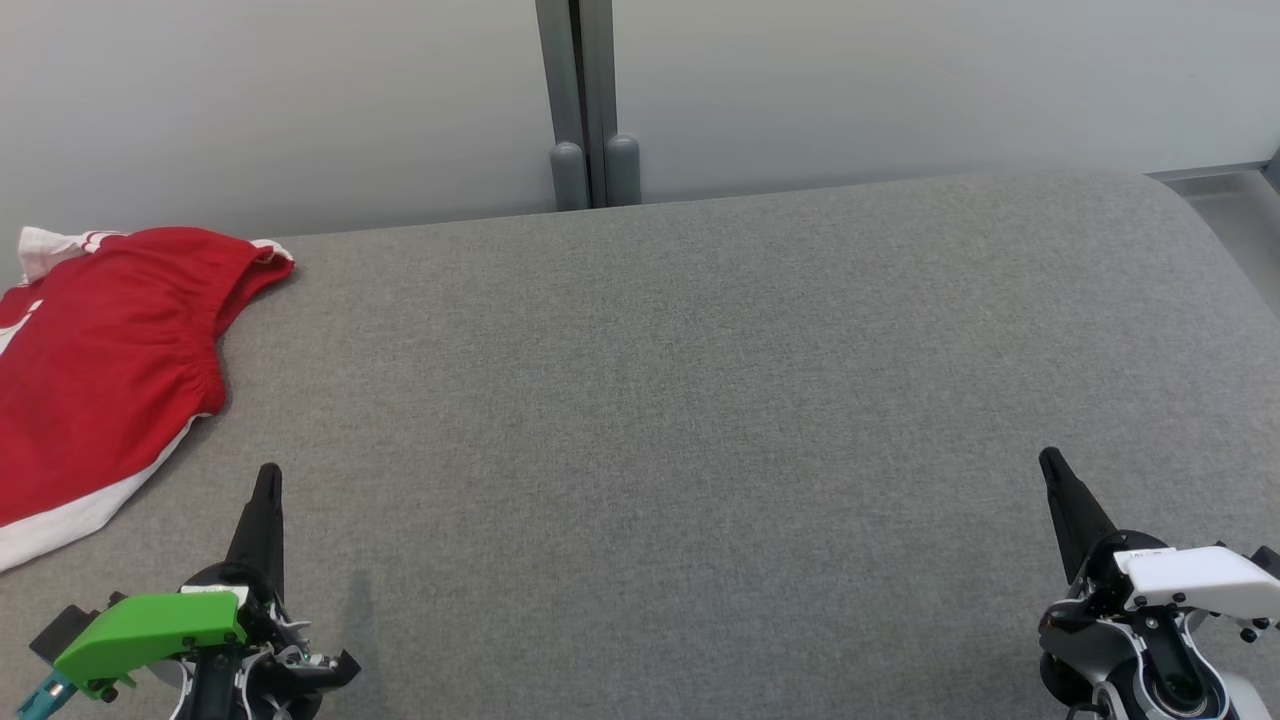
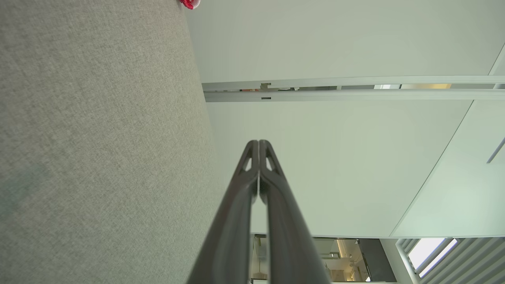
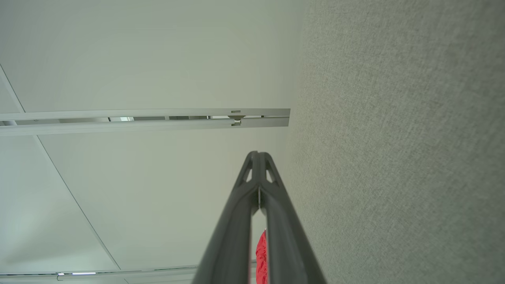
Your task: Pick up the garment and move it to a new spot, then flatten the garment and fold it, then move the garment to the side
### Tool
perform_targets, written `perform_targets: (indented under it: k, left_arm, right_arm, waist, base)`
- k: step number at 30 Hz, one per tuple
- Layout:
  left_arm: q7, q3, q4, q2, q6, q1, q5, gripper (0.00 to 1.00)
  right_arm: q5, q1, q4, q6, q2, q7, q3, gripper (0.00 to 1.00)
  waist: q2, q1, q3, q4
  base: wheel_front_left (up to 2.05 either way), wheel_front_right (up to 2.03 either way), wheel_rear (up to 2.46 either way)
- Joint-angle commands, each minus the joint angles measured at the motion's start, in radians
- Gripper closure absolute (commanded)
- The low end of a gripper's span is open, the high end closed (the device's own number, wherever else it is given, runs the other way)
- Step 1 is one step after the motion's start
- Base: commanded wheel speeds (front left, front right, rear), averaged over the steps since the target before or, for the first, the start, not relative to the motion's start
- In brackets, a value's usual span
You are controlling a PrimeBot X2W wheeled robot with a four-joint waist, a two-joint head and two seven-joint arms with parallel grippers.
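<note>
at the bottom of the frame the left gripper [image 1: 268,478] and right gripper [image 1: 1052,462] sit low over the grey counter [image 1: 700,400], jaws pressed together and empty. further up, at the left edge, lies the red garment [image 1: 100,370], rumpled and partly cut off by the frame. the right gripper is well apart from it, so a one-sided pinch may catch one layer and bunch it or drag it off that side.

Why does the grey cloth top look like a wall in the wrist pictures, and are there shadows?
Left wrist view: the camera seems rolled sideways, so the grey fabric surface stands upright. Right wrist view: same, mirrored. Head view: soft even light, one faint shadow beside the left jaws.
</note>
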Motion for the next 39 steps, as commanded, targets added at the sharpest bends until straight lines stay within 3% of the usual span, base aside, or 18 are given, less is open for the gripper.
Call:
perform_targets:
  k: [1, 4, 5, 17, 25, 39]
  left_arm:
    - [0.002, 0.001, -0.001, 0.006, -0.005, -0.011, -0.002, 1.00]
    - [0.002, 0.001, -0.001, 0.006, -0.005, -0.011, -0.002, 1.00]
    - [0.000, 0.000, 0.000, 0.000, 0.000, 0.000, 0.000, 0.00]
    - [-0.042, -0.046, 0.015, -0.006, 0.001, 0.035, 0.024, 0.00]
    - [-0.079, -0.074, -0.010, -0.005, 0.001, 0.042, 0.079, 0.00]
    - [-0.138, -0.088, -0.077, -0.003, 0.000, 0.022, 0.340, 0.00]
  right_arm:
    - [0.003, -0.007, -0.003, 0.000, -0.006, 0.002, -0.001, 1.00]
    - [0.003, -0.007, -0.003, 0.000, -0.006, 0.002, -0.001, 1.00]
    - [0.000, 0.000, 0.000, 0.000, 0.000, 0.000, 0.000, 0.00]
    - [-0.031, 0.031, 0.031, 0.000, 0.010, -0.041, 0.022, 0.00]
    - [-0.116, 0.029, 0.029, 0.000, 0.008, -0.079, 0.007, 0.00]
    - [-0.459, 0.028, -0.069, 0.000, 0.005, -0.137, 0.012, 0.00]
  waist:
    - [-0.0001, 0.0000, 0.000, 0.000]
    - [-0.0001, 0.0000, 0.000, 0.000]
    - [-0.0001, 0.0000, 0.000, 0.000]
    - [-0.0001, 0.0000, 0.001, 0.000]
    - [-0.0001, 0.0000, 0.001, 0.000]
    - [-0.0001, 0.0000, 0.004, 0.003]
  base:
    - [0.00, 0.00, 0.00]
    - [0.00, 0.00, 0.00]
    - [0.00, 0.00, 0.00]
    - [0.00, 0.00, 0.00]
    - [0.00, 0.00, 0.00]
    - [0.00, 0.00, 0.00]
